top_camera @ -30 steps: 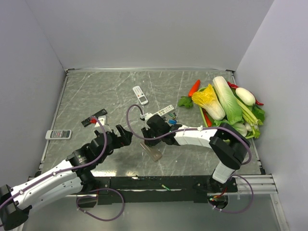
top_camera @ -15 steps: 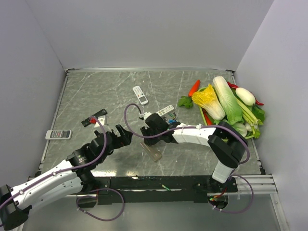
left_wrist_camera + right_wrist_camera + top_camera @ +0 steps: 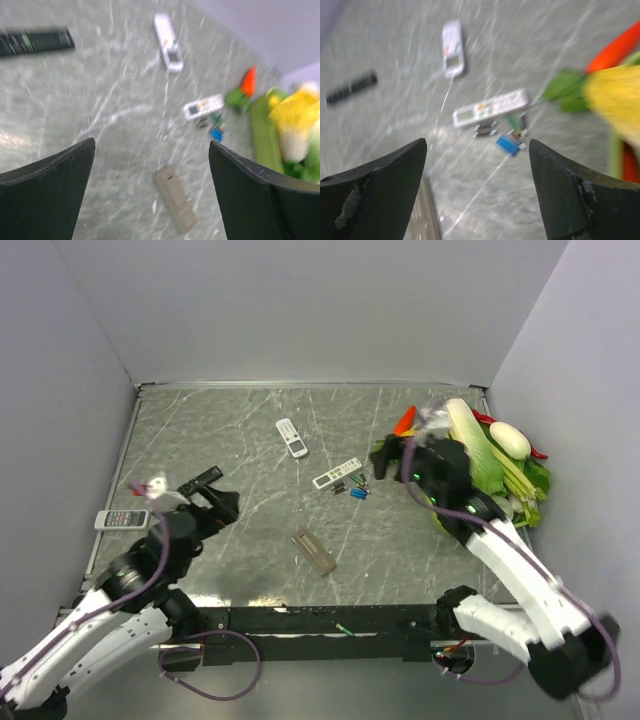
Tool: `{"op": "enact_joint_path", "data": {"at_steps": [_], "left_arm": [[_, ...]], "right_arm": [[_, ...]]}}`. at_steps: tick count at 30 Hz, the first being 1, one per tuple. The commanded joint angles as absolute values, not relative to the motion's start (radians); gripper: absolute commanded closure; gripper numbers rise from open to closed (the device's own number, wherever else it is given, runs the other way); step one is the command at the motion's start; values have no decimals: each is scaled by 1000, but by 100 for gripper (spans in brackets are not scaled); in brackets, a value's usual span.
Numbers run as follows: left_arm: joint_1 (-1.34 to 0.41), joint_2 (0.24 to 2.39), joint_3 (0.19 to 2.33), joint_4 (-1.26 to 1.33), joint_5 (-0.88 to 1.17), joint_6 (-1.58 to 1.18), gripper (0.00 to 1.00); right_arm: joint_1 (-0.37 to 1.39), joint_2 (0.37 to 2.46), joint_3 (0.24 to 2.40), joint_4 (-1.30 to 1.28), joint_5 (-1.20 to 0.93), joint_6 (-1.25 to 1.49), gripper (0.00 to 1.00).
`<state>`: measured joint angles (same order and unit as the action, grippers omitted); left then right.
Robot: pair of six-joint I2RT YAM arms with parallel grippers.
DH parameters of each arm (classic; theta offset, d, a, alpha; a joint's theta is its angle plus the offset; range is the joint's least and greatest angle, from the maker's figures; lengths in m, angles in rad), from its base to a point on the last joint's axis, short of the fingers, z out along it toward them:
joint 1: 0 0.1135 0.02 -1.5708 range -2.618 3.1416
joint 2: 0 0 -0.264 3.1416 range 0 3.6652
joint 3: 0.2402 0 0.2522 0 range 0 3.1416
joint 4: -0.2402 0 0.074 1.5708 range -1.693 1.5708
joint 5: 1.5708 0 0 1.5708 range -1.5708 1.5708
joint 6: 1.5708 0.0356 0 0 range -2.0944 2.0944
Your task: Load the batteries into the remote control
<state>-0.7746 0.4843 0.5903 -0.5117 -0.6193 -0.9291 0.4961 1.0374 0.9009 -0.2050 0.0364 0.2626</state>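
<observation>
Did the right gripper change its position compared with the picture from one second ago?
Yes. The right gripper has left the grey-beige remote control at mid-table and drawn back to the right, now beside the vegetables.

Overhead view from the near edge, wrist views tilted down, sharing batteries
</observation>
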Motion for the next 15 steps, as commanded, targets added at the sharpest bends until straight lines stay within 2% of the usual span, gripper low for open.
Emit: {"op": "enact_joint_path", "data": {"at_steps": [1, 5, 15], "left_arm": [[-770, 414, 777, -653, -784, -874, 1], [-770, 365, 868, -672, -848, -805, 1], [-770, 264, 822, -624, -888, -744, 1]], "right_arm": [[430, 794, 839, -293, 227, 252, 0], [422, 562, 819, -328, 360, 200, 0], [420, 308, 752, -399, 477, 132, 0]]}}
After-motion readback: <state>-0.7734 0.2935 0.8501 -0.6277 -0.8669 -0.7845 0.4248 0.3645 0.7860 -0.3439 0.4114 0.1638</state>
